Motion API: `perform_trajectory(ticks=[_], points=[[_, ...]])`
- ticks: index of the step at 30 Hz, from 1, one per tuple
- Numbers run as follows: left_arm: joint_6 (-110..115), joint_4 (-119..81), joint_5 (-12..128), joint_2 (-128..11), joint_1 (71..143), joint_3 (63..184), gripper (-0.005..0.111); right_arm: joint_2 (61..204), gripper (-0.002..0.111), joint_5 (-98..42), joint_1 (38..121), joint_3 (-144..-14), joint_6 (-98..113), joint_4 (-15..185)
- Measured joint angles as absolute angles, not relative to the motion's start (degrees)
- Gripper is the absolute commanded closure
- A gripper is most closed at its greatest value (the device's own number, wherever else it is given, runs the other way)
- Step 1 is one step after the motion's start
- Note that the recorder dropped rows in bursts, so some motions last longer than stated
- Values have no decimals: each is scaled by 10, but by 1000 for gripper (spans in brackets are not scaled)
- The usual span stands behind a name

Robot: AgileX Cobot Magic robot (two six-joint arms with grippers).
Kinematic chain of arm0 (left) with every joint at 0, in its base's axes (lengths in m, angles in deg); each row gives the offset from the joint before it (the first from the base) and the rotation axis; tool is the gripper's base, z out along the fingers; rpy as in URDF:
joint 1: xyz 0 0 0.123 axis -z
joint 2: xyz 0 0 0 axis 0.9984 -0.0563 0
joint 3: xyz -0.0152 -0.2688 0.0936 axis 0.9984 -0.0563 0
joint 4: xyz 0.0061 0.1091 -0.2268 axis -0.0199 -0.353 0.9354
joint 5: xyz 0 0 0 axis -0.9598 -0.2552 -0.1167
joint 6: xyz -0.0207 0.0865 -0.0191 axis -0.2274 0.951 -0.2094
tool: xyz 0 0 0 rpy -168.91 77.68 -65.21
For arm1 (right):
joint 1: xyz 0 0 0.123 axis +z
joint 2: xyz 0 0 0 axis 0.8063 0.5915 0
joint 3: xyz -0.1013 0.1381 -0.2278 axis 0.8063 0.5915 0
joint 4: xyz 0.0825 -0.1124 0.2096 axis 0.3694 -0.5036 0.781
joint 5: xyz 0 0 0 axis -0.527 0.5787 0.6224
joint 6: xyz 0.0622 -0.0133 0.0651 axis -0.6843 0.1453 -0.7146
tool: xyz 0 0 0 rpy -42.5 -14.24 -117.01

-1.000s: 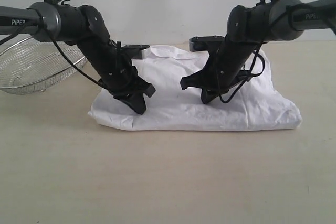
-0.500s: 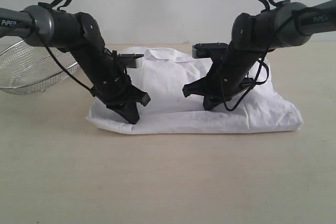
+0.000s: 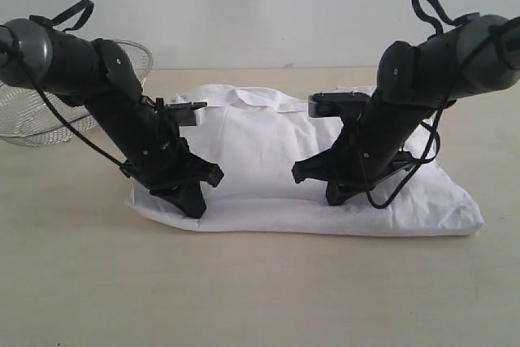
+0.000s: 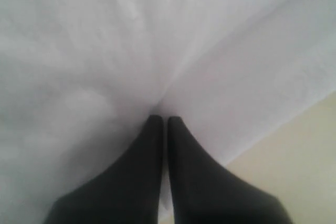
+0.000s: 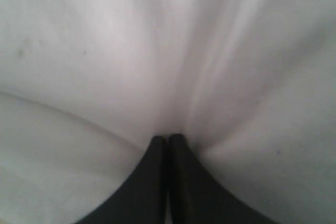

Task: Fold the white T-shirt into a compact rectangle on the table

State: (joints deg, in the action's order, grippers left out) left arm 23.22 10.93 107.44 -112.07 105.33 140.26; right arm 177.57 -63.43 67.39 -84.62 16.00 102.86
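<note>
- T-shirt (image 3: 260, 144) lies across the middle of the tabletop (image 3: 260, 298), nearer its far edge than its near edge, and both arms come down onto its near hem
- Left end effector (image 3: 188, 205) has its jaws pressed together on a small pinch of cloth near the shirt's left corner; in the wrist view creases fan out from the tips (image 4: 164, 119) across the fabric (image 4: 105, 51), with bare tabletop (image 4: 294, 161) just beside the hem
- Right end effector (image 3: 335, 197) is likewise closed on a gather of cloth right of the middle; folds radiate from its tips (image 5: 168, 139) over the shirt (image 5: 105, 51)
- Risk: each pinch looks thin, so the fabric may slip out if it is lifted or pulled quickly
- Risk: I cannot tell how many layers each pinch takes; if only the top one, the layers would part and the fold would come out baggy
- Risk: the right grip sits well in from the shirt's right end, so that end may lag, sag and skew the rectangle
- Risk: uneven travel of the two arms would twist the hem line
- Risk: the left arm's elbow is near the wire basket (image 3: 49, 111) at the far left corner and could knock it
- Look: plain white, no lettering showing, collar towards the far edge, soft wrinkles, a doubled near edge and a rounded bulge at the right end
</note>
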Motion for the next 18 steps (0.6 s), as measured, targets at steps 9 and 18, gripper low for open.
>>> perform_trajectory(ticks=[9,18], points=[[257,123,1054,-1026,1053,1261,102,1703,108,-632,730,-755,157,1029],[268,149,1014,-853,1070,1198,102,1543,108,-607,743,-688,155,1041]])
